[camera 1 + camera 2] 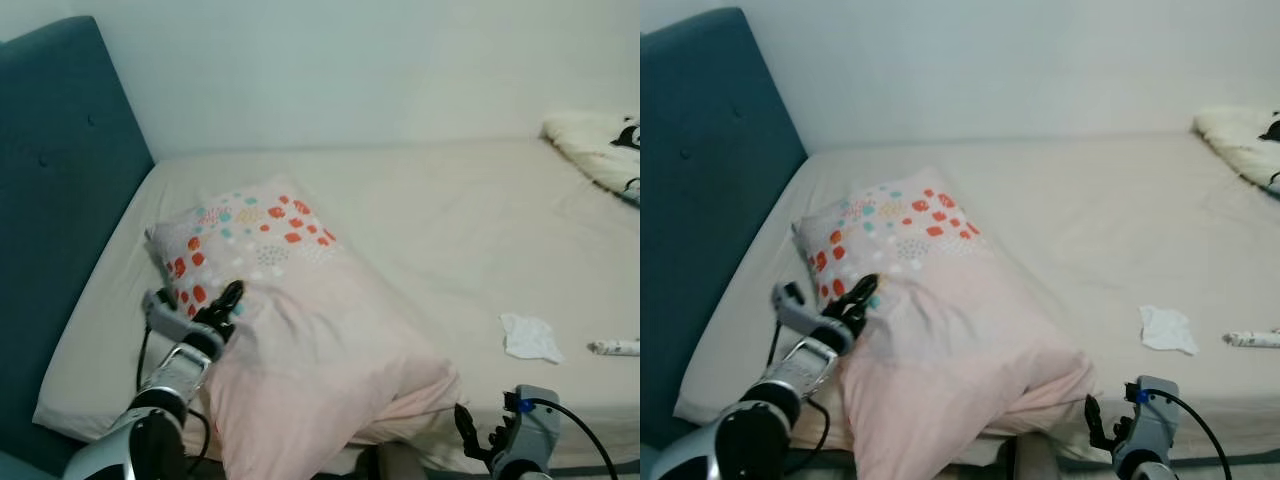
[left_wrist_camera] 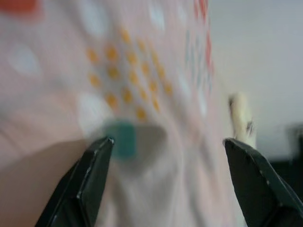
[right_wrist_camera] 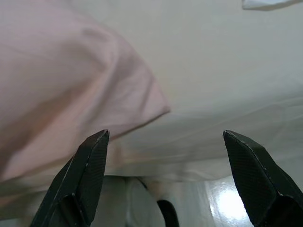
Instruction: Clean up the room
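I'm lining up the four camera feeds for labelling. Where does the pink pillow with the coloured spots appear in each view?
Left eye view: pillow at lower left centre, on the bed.
Right eye view: pillow in the same place, left gripper at its near edge.
Left wrist view: spotted fabric close behind the open fingers.
Right wrist view: pillow corner.
Shared landmark: the cream bed sheet.

The bed [image 1: 420,200] carries a pink pillow [image 1: 300,330], a crumpled tissue [image 1: 530,337], a tube [image 1: 615,347] and a blanket [image 1: 600,145]
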`<state>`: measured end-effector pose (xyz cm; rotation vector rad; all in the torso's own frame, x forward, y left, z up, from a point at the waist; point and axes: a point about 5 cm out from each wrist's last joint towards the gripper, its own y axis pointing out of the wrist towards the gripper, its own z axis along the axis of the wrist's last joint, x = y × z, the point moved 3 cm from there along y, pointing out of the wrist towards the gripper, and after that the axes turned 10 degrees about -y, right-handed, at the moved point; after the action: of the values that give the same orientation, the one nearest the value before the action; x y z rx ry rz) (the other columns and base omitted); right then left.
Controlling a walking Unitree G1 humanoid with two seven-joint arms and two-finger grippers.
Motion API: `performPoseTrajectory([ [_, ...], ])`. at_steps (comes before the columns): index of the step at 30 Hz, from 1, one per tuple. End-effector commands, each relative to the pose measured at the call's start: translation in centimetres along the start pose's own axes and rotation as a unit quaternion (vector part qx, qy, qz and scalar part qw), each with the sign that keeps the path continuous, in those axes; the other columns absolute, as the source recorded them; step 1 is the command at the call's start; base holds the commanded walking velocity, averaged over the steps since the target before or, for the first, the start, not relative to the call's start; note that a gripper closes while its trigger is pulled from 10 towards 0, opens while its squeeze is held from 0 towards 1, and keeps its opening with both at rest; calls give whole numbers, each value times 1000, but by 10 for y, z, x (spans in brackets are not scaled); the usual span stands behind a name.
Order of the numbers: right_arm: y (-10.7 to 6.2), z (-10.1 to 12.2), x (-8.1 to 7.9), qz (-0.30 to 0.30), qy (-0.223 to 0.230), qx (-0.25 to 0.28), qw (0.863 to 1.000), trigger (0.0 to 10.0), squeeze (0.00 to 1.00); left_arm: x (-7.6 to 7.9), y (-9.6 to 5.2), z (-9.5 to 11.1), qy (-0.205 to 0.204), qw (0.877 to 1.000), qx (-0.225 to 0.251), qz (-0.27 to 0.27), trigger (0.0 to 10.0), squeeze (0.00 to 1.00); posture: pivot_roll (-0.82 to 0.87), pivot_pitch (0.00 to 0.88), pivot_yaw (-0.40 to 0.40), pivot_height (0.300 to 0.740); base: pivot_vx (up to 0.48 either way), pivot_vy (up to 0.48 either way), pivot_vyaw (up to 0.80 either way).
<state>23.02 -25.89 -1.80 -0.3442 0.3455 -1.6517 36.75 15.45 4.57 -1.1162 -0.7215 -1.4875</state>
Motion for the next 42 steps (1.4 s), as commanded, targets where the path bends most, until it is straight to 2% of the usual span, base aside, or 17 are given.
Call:
performPoseTrajectory([
  [1, -3, -2, -3, 1, 8, -4, 1000, 10000, 0, -12, -6, 3, 30, 999, 2, 30, 10000, 0, -190, 153, 60, 616, 0, 0, 0],
  [4, -6, -1, -3, 1, 7, -5, 1000, 10000, 0, -17, -8, 14, 78, 995, 16, 58, 10000, 0, -188, 156, 59, 616, 0, 0, 0],
  [6, -6, -1, -3, 1, 7, -5, 1000, 10000, 0, -17, -8, 14, 78, 995, 16, 58, 10000, 0, -188, 156, 59, 616, 0, 0, 0],
  [7, -10, -1, -3, 2, 7, -9, 1000, 10000, 0, -30, -18, 41, 130, 984, 46, 110, 10000, 0, -175, 163, 57, 616, 0, 0, 0],
  [11, -12, -1, -4, 2, 8, -16, 1000, 10000, 0, -58, -42, 71, 147, 968, 80, 185, 10000, 0, -171, 165, 57, 616, 0, 0, 0],
  [15, -13, -1, -6, 3, 8, -18, 1000, 10000, 0, -78, -58, 67, 157, 960, 65, 220, 10000, 0, -169, 170, 58, 616, 0, 0, 0],
  [17, -14, -1, -6, 4, 8, -18, 1000, 10000, 0, -83, -62, 61, 145, 962, 59, 224, 10000, 0, -172, 173, 57, 616, 0, 0, 0],
  [19, -15, -1, -5, 3, 8, -19, 1000, 10000, 0, -85, -62, 43, 105, 973, 34, 201, 10000, 0, -176, 174, 51, 616, 0, 0, 0],
  [21, -16, -1, -3, 2, 6, -21, 1000, 10000, 0, -77, -55, 17, 51, 988, 0, 145, 10000, 0, -177, 176, 50, 616, 0, 0, 0],
  [25, -18, 0, 0, -1, 5, -23, 1000, 10000, 0, -66, -48, 6, -9, 995, -1, 100, 10000, 0, -183, 175, 45, 616, 0, 0, 0],
  [26, -19, 2, 3, -3, 4, -24, 1000, 10000, 0, -49, -37, 0, -74, 996, 14, 43, 10000, 0, -192, 175, 41, 616, 0, 0, 0],
  [27, -19, 2, 3, -3, 4, -24, 1000, 10000, 0, -49, -37, 0, -74, 996, 14, 43, 10000, 0, -192, 175, 41, 616, 0, 0, 0],
  [28, -19, 3, 4, -4, 3, -24, 1000, 10000, 0, -34, -29, -1, -116, 993, 27, -2, 10000, 0, -194, 175, 38, 616, 0, 0, 0],
  [30, -19, 3, 4, -4, 3, -24, 1000, 10000, 0, -34, -29, -1, -116, 993, 27, -2, 10000, 0, -194, 175, 38, 616, 0, 0, 0],
  [32, -19, 4, 3, -4, 2, -25, 1000, 10000, 0, -13, -17, -2, -144, 987, 33, -56, 10000, 0, -196, 173, 37, 616, 0, 0, 0],
  [37, -19, 4, 1, -2, 3, -26, 1000, 10000, 0, 8, -7, 1, -161, 981, 42, -101, 10000, 0, -194, 175, 36, 616, 0, 0, 0],
  [42, -19, 4, 0, -2, 4, -27, 1000, 10000, 0, 25, 0, -8, -151, 979, 13, -138, 10000, 0, -188, 169, 42, 616, 0, 0, 0],
])
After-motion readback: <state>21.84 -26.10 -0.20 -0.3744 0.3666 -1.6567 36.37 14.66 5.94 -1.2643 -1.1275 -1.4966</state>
